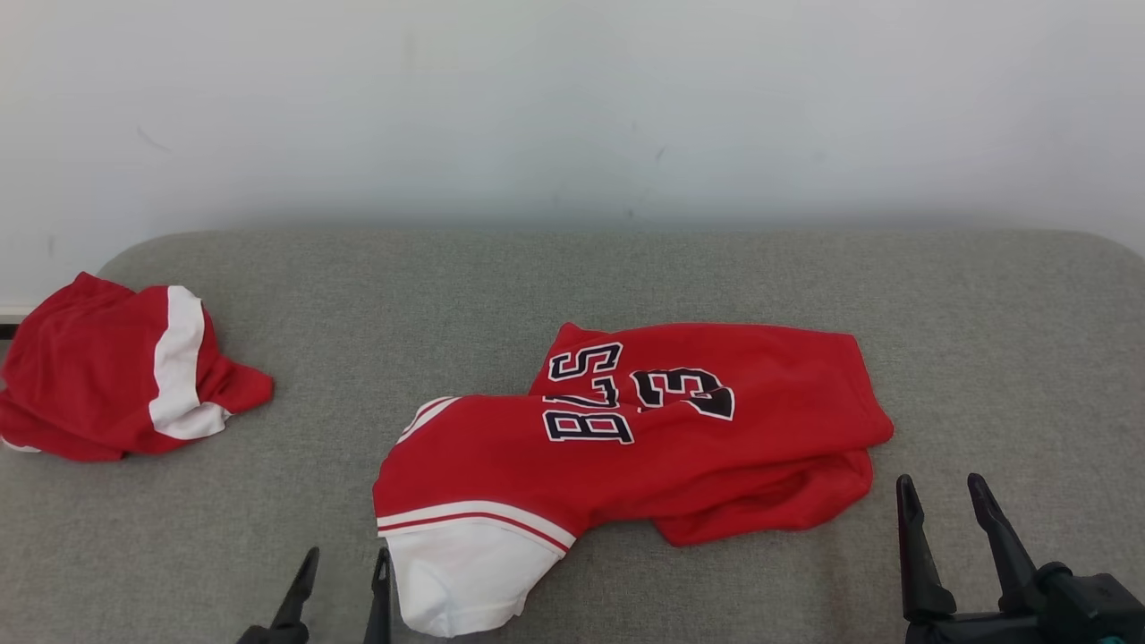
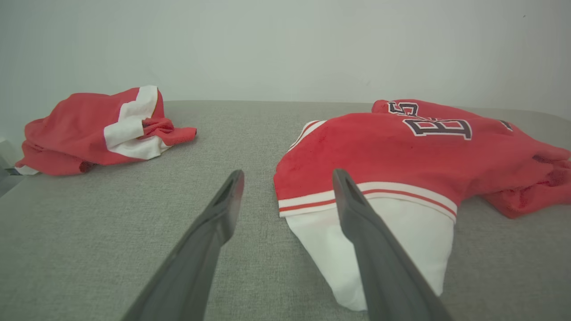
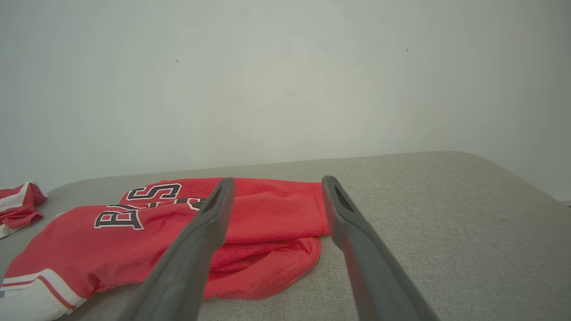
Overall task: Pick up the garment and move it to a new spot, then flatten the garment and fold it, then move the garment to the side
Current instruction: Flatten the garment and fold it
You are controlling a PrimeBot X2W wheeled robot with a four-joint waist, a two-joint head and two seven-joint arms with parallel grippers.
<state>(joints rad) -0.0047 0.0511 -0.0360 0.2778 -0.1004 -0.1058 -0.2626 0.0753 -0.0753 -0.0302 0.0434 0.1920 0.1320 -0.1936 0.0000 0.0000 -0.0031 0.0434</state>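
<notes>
2 pairs of fingers stand wide apart and empty: our left gripper (image 1: 349, 552) just beside the white end of the jersey (image 1: 680, 438), our right gripper (image 1: 941, 483) near its red end. We see the jersey crumpled mid-way across the grey surface (image 1: 626, 277), long axis running left to right, white end angled toward us. A bunched red cloth (image 1: 116, 385) lies far left.

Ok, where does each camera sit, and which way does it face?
Head view: on the robot's head, facing forward and down at the red jersey on the grey surface; left gripper and right gripper at bottom, jaws open.
Left wrist view: on the left wrist, facing along its jaws at the jersey's white end and another red-and-white garment.
Right wrist view: on the right wrist, facing along its jaws at the jersey's red end.
Shared: all three show the jersey.
</notes>
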